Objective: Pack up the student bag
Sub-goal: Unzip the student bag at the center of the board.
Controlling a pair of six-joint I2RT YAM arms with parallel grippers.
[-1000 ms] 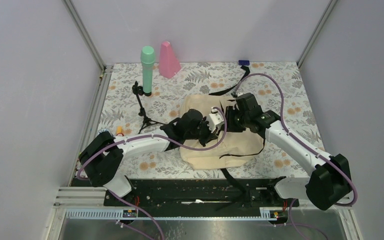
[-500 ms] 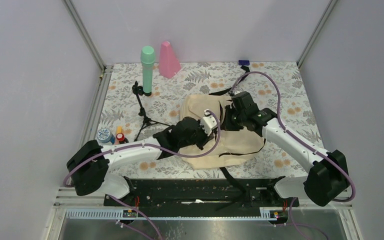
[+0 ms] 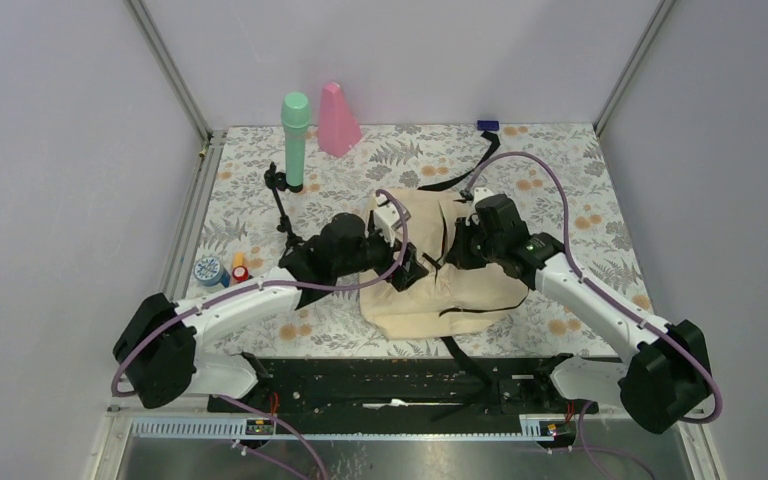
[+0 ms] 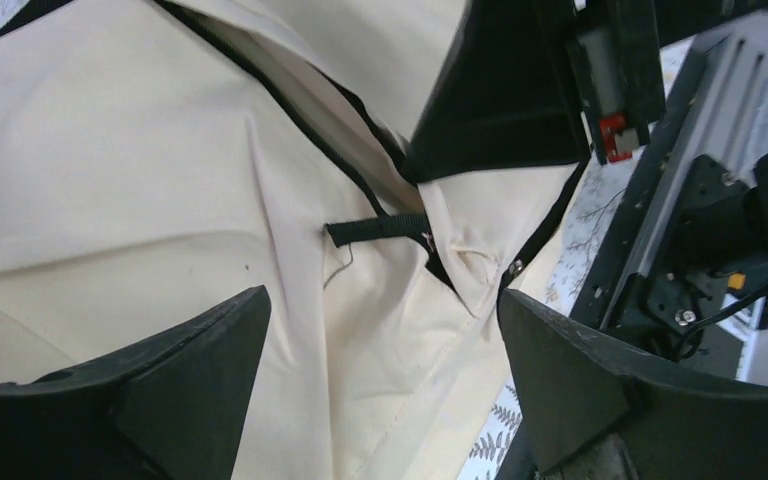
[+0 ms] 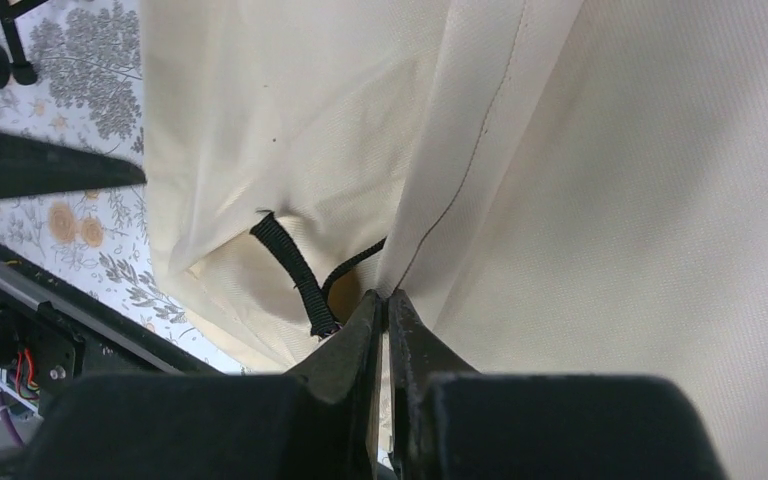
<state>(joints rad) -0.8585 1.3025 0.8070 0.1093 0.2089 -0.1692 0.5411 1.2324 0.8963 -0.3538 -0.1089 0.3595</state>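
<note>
Cream-fabric student bag point(image 3: 465, 295), a large soft backpack with black straps and black zipper trim, lies flat in the middle of the floral-patterned table point(image 3: 570, 170), between the two arms.

The right gripper point(image 5: 380, 305) is pinched tight on a fold of the bag's cream cloth, close to the black-edged zipper line. This looks like a hold meant to lift one lip so the mouth can be drawn apart. The cloth rises in a ridge towards the fingertips, which fits a light upward pull.

The left gripper point(image 4: 385, 340) hangs just above the bag's front panel with its jaws spread wide and nothing between them. Below it is a short black webbing loop point(image 4: 380, 228) sewn beside the zipper. I judge that this hand is placed to take the opposite lip or that loop, since one pinch alone will not spread a limp opening.

Things that seem meant for packing stand well apart from the bag. A tall mint-green cylinder point(image 3: 295, 140) and a pink tapered bottle point(image 3: 338, 118) are at the far edge. A small black tripod point(image 3: 285, 215) is to the left, and a round blue-and-white item point(image 3: 207, 270) sits by a small orange-and-red one point(image 3: 239, 268). The bag's inside is not visible, so packing seems barely begun.
</note>
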